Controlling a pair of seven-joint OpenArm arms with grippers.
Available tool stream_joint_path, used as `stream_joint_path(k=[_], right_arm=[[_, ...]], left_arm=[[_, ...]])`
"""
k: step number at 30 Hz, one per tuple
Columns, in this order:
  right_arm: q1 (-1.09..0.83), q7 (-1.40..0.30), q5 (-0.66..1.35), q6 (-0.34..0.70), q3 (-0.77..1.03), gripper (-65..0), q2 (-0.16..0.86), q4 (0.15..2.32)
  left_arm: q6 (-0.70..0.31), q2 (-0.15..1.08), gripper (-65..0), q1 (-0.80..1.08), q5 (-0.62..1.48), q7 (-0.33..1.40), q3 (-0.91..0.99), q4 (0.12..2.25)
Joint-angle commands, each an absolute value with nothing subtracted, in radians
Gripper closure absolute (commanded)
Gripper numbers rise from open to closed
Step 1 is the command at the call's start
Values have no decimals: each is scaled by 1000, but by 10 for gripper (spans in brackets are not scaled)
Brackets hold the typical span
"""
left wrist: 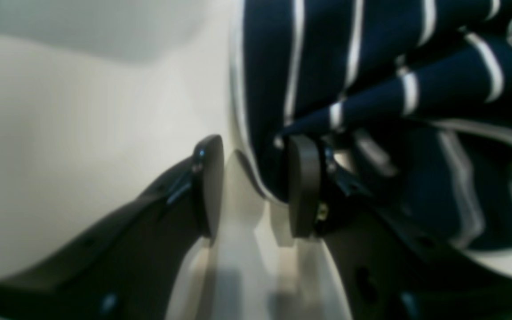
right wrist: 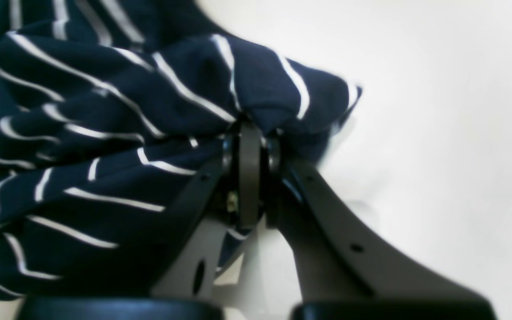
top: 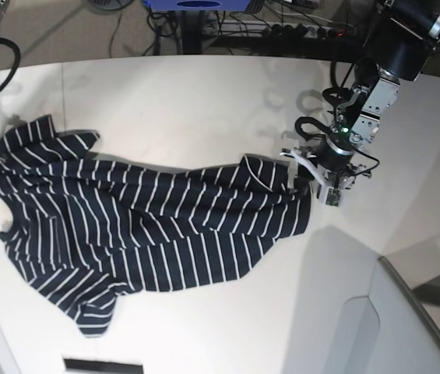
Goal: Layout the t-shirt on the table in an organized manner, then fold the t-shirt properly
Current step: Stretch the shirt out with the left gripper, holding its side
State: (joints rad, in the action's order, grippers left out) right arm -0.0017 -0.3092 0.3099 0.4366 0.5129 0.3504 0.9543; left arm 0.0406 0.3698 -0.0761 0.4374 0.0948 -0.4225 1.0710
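The navy, white-striped t-shirt [top: 149, 226] lies rumpled across the white table [top: 204, 101], stretched from left to right. In the right wrist view my right gripper [right wrist: 250, 133] is shut on a bunched fold of the t-shirt [right wrist: 105, 133]; in the base view this end sits at the table's far left. My left gripper [left wrist: 256, 146] is down at the t-shirt's right end [top: 297, 195]. Its jaws stand apart, and the striped hem [left wrist: 256, 133] curves into the gap beside the right finger [left wrist: 305, 186]. Bare table shows between the fingers.
Cables and a blue object [top: 196, 5] lie beyond the table's curved far edge. A pale panel [top: 391, 319] rises at the lower right. A dark slot [top: 103, 365] sits at the bottom edge.
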Motion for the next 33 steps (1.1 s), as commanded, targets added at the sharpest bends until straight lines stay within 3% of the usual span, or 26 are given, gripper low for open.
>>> stream_joint_path(k=[1,11,17,19,21,24,33], right_arm=[[8,-285,321,435,519,0,377,970],[-13,-285,321,437,519,0,377,970],[-13,-285,321,438,518,0,377,970],[-13,-285,321,438,518,0,377,970],[-13,-285,321,438,518,0,377,970],[-13,-285,321,438,518,0,377,970],[-13,-285,321,438,518,0,377,970]], left_arm=[[33,364,-235,-76,433,79,-375,1145],[30,216,-252,104,444,389,67,1578],[-157,208,-482,113,745,484,222,1458],[-243,219,-586,113,791,481,234,1411],[-300,217,-642,130,797,481,240,1385],[-346,180,-637,151,792,467,245,1360],[-346,102,-559,145,792,325,243,1171]])
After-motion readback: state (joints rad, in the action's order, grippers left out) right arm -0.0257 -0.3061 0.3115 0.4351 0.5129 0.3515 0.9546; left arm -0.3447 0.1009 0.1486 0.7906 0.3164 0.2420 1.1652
